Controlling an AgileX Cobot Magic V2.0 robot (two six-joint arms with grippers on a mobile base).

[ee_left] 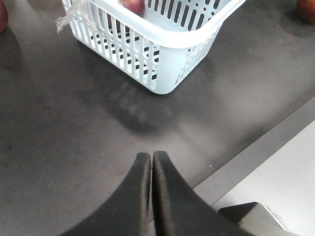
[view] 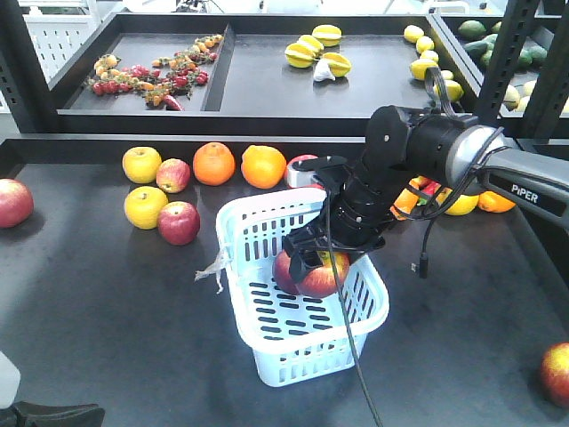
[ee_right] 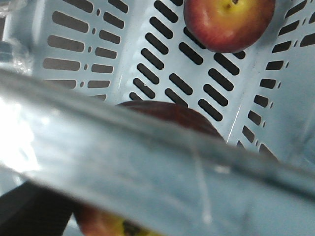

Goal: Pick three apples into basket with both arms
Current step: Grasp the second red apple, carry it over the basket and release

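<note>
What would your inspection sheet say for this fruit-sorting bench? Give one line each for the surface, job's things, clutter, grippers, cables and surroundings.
Surface: dark grey matte tabletop, no spills seen.
Job's things: pale blue slotted plastic basket upright; two red-and-yellow apples in the basket; at least four loose red apples on the table.
Clutter: two round oranges, two yellow round fruits, clear plastic scrap on a basket corner.
Grippers: left gripper shut, empty, above the table; right gripper inside the basket over an apple, grip unclear.
Cables: black cable hangs from the right arm across the basket.
Surroundings: black shelf trays behind, holding more fruit.
</note>
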